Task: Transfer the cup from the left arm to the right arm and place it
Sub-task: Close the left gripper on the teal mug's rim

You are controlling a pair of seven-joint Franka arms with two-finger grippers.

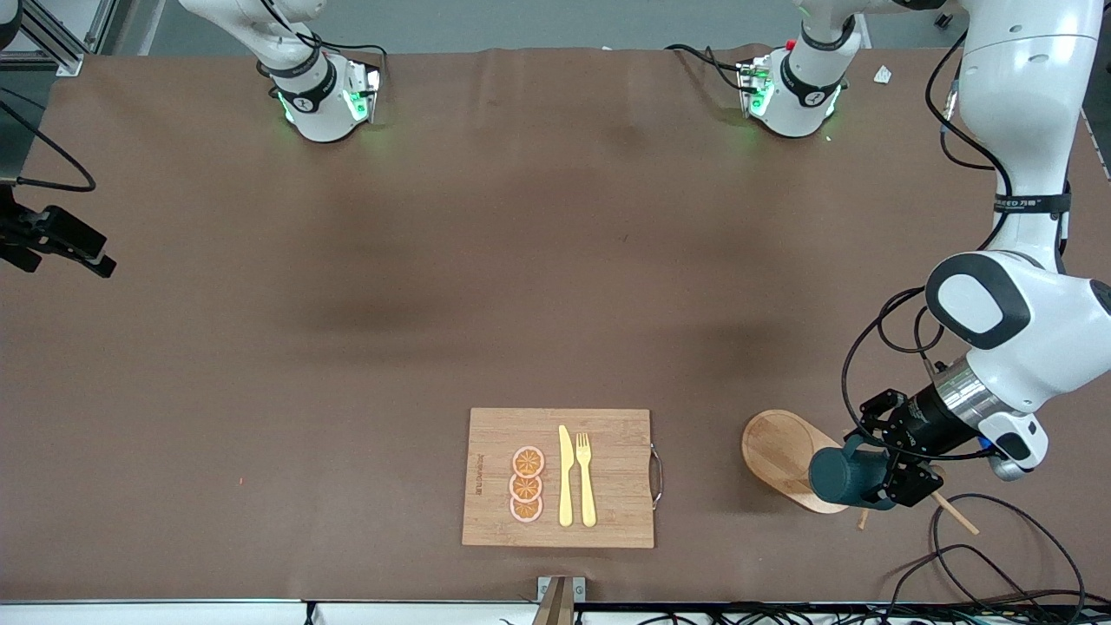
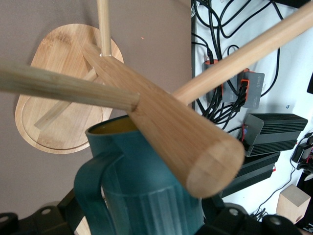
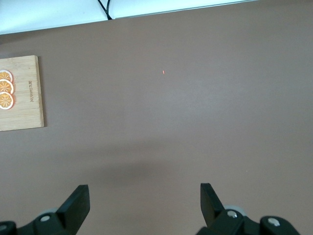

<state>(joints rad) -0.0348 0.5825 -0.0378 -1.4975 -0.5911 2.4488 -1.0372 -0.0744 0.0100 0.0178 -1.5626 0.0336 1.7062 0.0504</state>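
Observation:
The dark teal cup (image 1: 838, 476) hangs tilted on a peg (image 2: 186, 142) of a wooden mug rack, over its oval base (image 1: 777, 447) near the left arm's end of the table. The cup's yellow inside (image 2: 115, 128) and loop handle (image 2: 90, 193) show in the left wrist view. My left gripper (image 1: 868, 475) is open around the cup's ribbed body (image 2: 151, 196), one finger on each side, with a slim gap showing beside the handle. My right gripper (image 1: 100, 260) waits over the table at the right arm's end, open and holding nothing (image 3: 144, 196).
A bamboo cutting board (image 1: 616, 512) lies near the front edge, with three orange slices (image 1: 527, 484), a yellow knife (image 1: 565, 477) and a fork (image 1: 586, 477) on it. Loose cables (image 1: 981, 555) trail at the front corner by the rack, whose other pegs (image 2: 68, 85) jut beside the cup.

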